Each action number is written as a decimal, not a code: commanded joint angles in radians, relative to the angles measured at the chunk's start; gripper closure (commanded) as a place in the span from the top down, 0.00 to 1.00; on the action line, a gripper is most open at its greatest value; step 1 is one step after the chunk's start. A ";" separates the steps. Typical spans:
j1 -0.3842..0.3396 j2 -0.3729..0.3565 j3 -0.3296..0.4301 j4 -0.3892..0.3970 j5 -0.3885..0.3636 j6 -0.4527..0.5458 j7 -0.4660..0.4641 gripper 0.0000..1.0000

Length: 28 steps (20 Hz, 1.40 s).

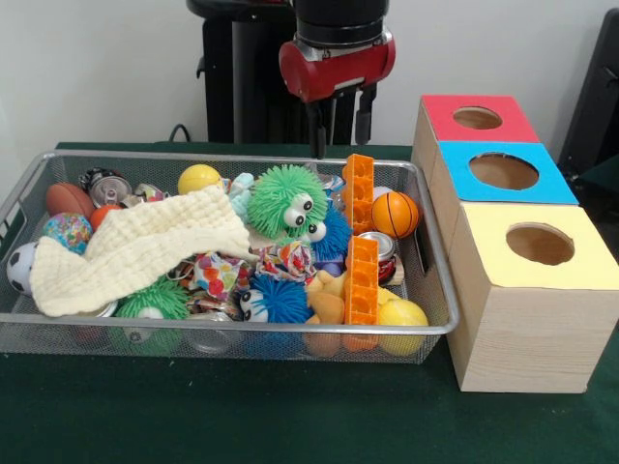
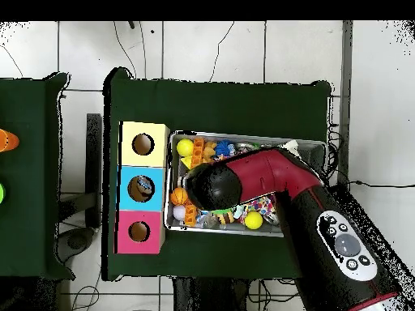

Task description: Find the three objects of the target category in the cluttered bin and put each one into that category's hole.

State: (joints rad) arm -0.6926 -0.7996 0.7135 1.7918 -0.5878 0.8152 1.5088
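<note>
The gripper [image 1: 339, 121] was seen hanging above the far rim of the cluttered bin [image 1: 19, 198], its two dark fingers [image 1: 365, 111] spread wide apart with nothing between them; in the overhead view it was hidden entirely under the red and black arm [image 2: 267, 174]. Just below the fingertips, an orange perforated block [image 1: 358, 191] stood upright inside the bin, with a small basketball [image 1: 395, 214] to its right and a green spiky ball with googly eyes [image 1: 286, 200] to its left. A cream cloth [image 1: 131, 249] was draped over the left half of the contents, so whatever lay beneath it could not be made out. Several items near the front wall were only partly seen through the mesh. To the right of the bin, three wooden boxes were lined up touching one another, and a hole [image 1: 503, 171] was found in the top of each, with the blue-topped middle box [image 1: 462, 159] between the red-topped box [image 1: 447, 116] at the far end and the yellow-topped box [image 1: 484, 232] at the near end. Something small was glimpsed inside the blue-topped box's hole from overhead but could not be identified. Bare green table [image 1: 290, 416] was left open along the near side.
</note>
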 commanded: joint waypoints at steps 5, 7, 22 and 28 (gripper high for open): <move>-0.031 -0.003 -0.087 0.168 -0.067 0.051 -0.051 1.00; -0.037 -0.011 -0.091 0.192 -0.076 0.040 -0.054 1.00; -0.001 0.067 -0.151 0.170 -0.199 -0.067 -0.016 1.00; 0.009 0.102 -0.149 0.158 -0.220 -0.124 0.007 1.00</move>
State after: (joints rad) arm -0.6949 -0.7478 0.5901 1.9553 -0.7353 0.7868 1.5088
